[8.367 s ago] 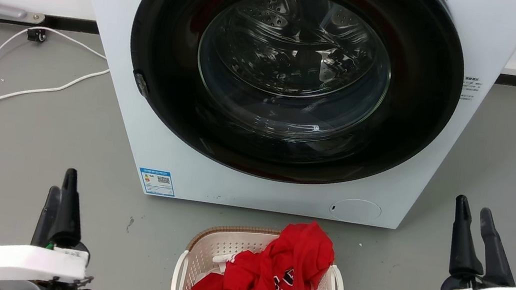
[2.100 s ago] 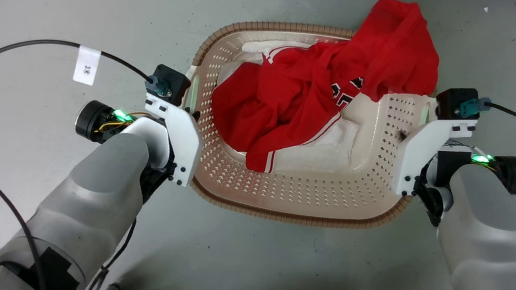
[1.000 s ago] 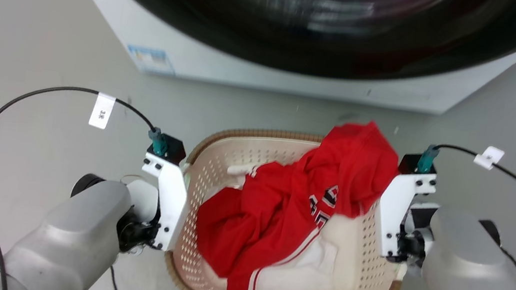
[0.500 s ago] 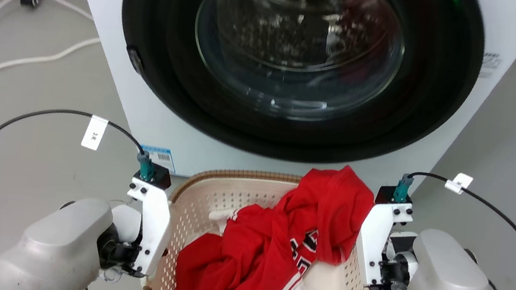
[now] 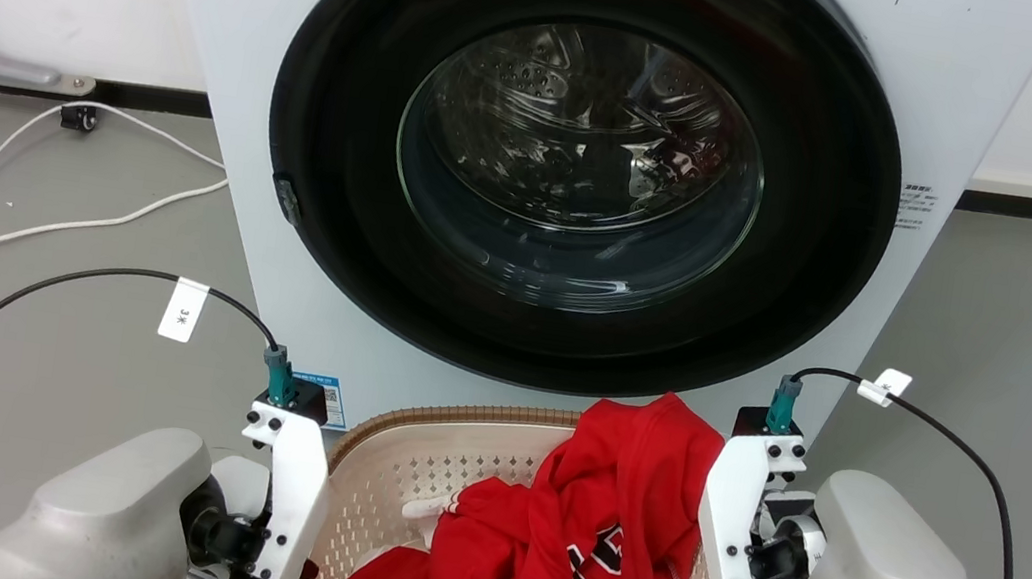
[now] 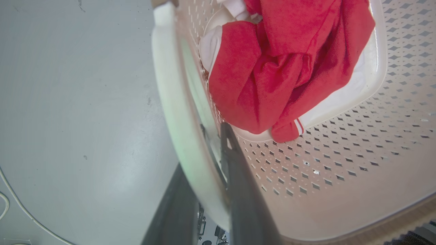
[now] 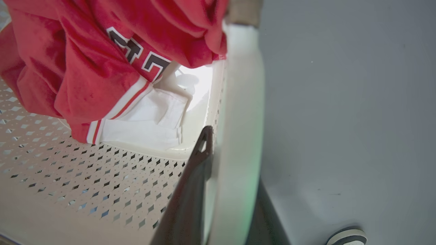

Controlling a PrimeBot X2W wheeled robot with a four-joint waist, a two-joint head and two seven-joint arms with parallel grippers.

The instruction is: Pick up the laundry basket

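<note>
Where the laundry basket (image 5: 417,422) lies: at the near edge of the head view, between the two arms and just in front of the washer (image 5: 948,88). I judge that it hangs clear of the floor (image 5: 1025,331), though its underside is hidden.
Left tool (image 6: 204,153): pinching the left loop handle (image 6: 177,112), with one dark finger inside the perforated wall and the other outside.
Right tool (image 7: 235,160): clamped the same way on the right loop handle (image 7: 242,102).
Key relation: the basket spans the gap between the tools, with one handle at each end.
Long axis: it seems to run left to right, from handle to handle.
Nearer arm: neither, as each arm holds its own end.
Coming move: by my reading, both arms need to rise evenly together, or the basket will tip.
Basket make: smooth cream plastic with rounded corners, walls pierced by small diamond holes, and a ribbed brown rim.
Handles: thick, glossy white loops that look rigid. They could slide between the narrow fingers.
Load: a soft, crumpled red jersey (image 5: 582,541) is heaped toward the far right and touches the rim beside the right tool. A white cloth (image 7: 143,126) lies flat beneath it.
Risk: the weight probably sits to the right.
</note>
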